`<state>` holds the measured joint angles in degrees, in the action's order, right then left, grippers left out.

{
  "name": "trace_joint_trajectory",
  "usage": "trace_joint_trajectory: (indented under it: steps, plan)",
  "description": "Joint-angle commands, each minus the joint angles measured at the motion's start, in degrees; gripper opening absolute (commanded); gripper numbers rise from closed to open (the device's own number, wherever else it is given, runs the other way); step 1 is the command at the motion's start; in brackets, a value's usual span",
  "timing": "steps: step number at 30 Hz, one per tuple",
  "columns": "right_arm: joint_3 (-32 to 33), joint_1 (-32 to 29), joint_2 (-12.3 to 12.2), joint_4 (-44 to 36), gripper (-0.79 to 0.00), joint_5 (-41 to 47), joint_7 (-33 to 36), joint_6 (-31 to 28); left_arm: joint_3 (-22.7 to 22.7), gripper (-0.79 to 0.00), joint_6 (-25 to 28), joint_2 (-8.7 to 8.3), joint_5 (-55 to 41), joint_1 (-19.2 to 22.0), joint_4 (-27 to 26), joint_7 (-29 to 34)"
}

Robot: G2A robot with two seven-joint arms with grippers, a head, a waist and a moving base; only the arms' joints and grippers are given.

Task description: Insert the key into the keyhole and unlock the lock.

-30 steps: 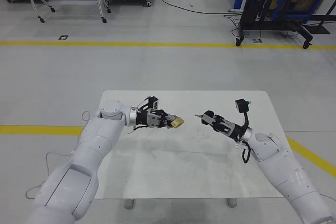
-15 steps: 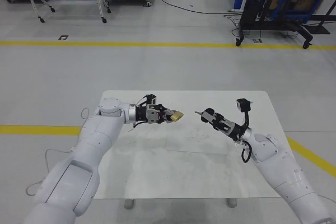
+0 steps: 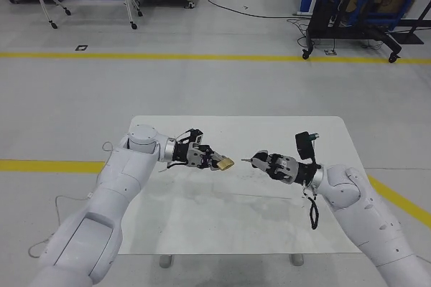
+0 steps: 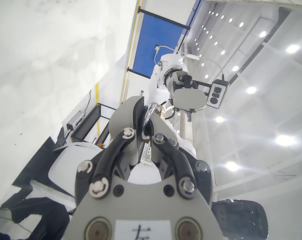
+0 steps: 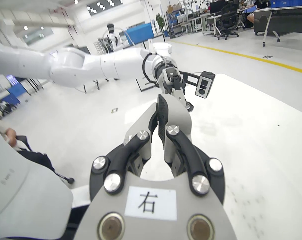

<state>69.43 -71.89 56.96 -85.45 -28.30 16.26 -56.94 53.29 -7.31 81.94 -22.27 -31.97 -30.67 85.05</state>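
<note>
Wht table (image 3: 237,208), grey floor (image 3: 201,86); lock (image 3: 225,163) above table.

Left jaws clamp brass lock (image 3: 225,164) above white table (image 3: 273,215); right jaws pinch key (image 3: 249,161), tip near lock, not touching.

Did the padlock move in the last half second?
Yes. In the top view, the padlock has shifted slightly toward the near edge of the table, held in the left gripper.

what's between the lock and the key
Nothing: in the top view, only a short gap over bare table separates the lock from the key.
</note>
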Motion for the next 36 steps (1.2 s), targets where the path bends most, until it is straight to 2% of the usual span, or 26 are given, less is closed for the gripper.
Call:
trace_joint_trajectory:
  steps: [1, 11, 13, 17, 19, 23, 27, 29, 31, 36]
  plan:
    - [0.29, -0.44, 0.05, -0.29, -0.785, -2.61, -0.94, 1.15, 0.86, -0.785, -0.37, -0.4, -0.12, -0.15, -0.15, -2.81]
    - [0.29, -0.44, 0.05, -0.29, -0.785, -2.61, -0.94, 1.15, 1.01, -0.785, -0.31, -0.48, -0.03, -0.29, -0.5, -3.69]
    - [0.36, 0.11, 0.04, -2.99, -0.785, -6.15, -0.38, 1.27, 1.01, -0.785, -0.31, -0.48, -0.03, -0.29, -0.5, -3.69]
    - [1.41, 0.57, -0.09, -9.48, -0.785, -20.07, -1.39, -0.69, 1.15, -0.785, -2.02, -0.73, -0.22, -1.89, -2.72, -4.81]
    - [2.52, 0.35, -0.25, -13.58, -0.785, -30.14, -2.56, -0.62, 1.05, -0.785, -3.22, -0.97, 0.23, -2.25, -3.46, -3.95]
    - [3.85, -2.88, -0.76, -22.92, -0.785, -52.61, -10.88, 0.49, 0.48, -0.785, -4.99, -1.27, 1.34, -2.77, -4.61, -2.64]
    - [2.64, -6.77, -1.63, -26.88, -0.785, -71.99, -19.22, 4.29, -0.13, -0.785, -6.43, -1.39, 1.89, -2.98, -5.2, -1.38]
    - [1.14, -7.72, -2.12, -27.93, -0.785, -81.03, -19.48, 4.9, -0.63, -0.785, -7.22, -1.38, 2.33, -2.94, -5.3, -0.74]
    - [-0.26, -8.48, -2.31, -28.77, -0.785, -85.55, -19.97, 6.58, -1.34, -0.785, -8.07, -1.35, 3.29, -2.73, -5.25, -0.37]
    - [-1.16, -9.32, -2.59, -29.29, -0.785, -89.92, -22.53, 10.35, -2.18, -0.785, -8.39, -1.24, 3.75, -2.48, -5.04, 0.01]
